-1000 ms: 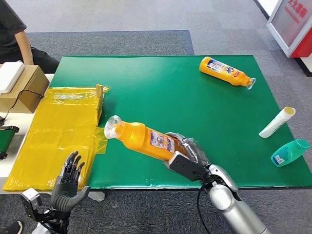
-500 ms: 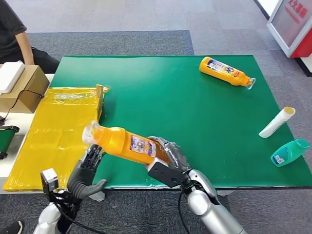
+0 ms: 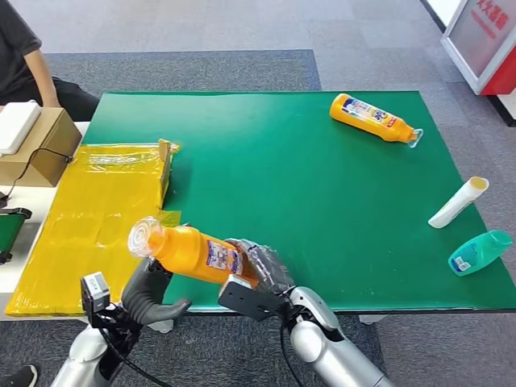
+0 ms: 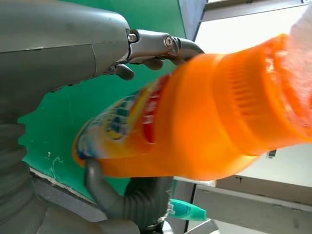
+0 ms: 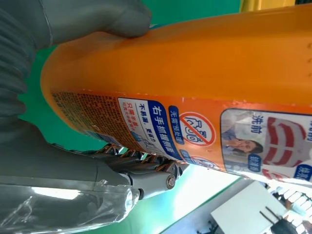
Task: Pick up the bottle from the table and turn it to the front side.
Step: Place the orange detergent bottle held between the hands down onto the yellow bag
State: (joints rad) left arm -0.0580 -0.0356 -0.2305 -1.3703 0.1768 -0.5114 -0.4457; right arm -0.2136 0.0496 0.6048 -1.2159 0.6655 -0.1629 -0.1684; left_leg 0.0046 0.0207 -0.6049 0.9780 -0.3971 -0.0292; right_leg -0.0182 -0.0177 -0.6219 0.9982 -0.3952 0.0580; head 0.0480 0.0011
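The orange bottle (image 3: 194,251) is held lifted over the near left edge of the green surface (image 3: 292,161), lying almost level with its clear cap (image 3: 141,235) pointing left. Its base end is gripped by the right robot hand (image 3: 261,270), while the neck end is met from below by the open left robot hand (image 3: 149,290), fingers not yet closed around it. The plastic body is judged stiff, light and smooth, so slipping is likely during turning; the ribbed shoulder is judged the surest hold.
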